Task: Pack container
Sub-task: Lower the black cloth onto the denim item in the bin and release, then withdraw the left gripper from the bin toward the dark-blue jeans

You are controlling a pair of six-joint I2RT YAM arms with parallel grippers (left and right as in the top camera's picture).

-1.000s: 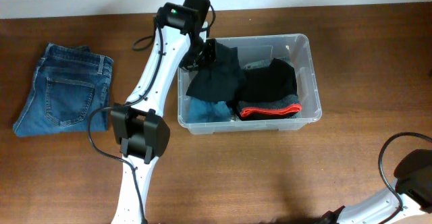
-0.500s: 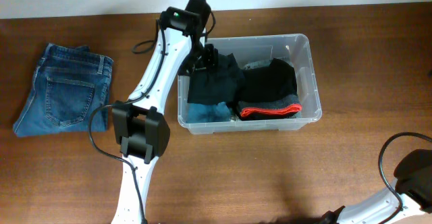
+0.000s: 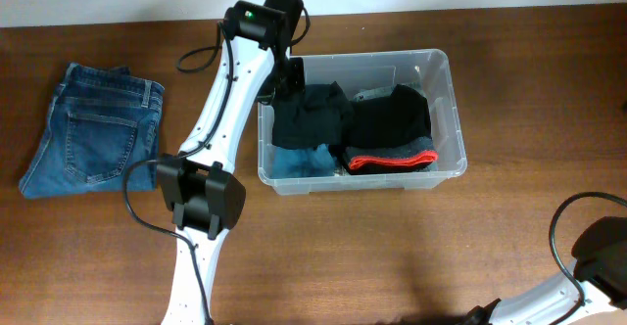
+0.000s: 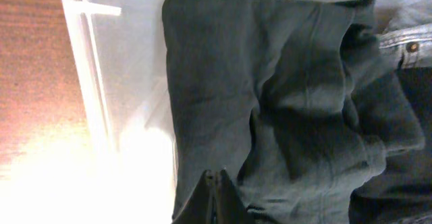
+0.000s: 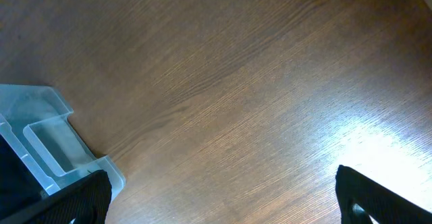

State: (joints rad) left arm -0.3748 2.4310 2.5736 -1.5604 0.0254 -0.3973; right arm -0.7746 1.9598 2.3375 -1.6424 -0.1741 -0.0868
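Container [image 3: 443, 70]: clear plastic tub, right of centre on the bench [image 3: 392, 256], long axis running left to right across the robot's front. Contents: black garment [image 3: 309, 119] folded in the left half, lying over a blue cloth [image 3: 299, 161]; black garment with red band [image 3: 392, 139] in the right half.

Left tool [image 3: 291, 74]: over the container's far left corner, just above the black garment. In the wrist view its fingers [image 4: 210, 200] are pressed together with nothing seen between them, so it is clenched and empty.

Jeans [image 3: 93, 129]: folded flat on the bench at the far left, well apart from the container, long axis running near to far, waistband at the far end. Likely the next item to go in. They lie to the left of the left tool across bare bench, and the left arm is plainly the nearer. A pickup would likely call for the tool to clear the container rim, travel left, and open before coming down across the fold.

Right tool [image 5: 223, 193]: fingers spread wide, holding nothing, over bare bench at the near right. A corner of the container shows at the lower left of its wrist view. The container lies between this tool and the jeans.
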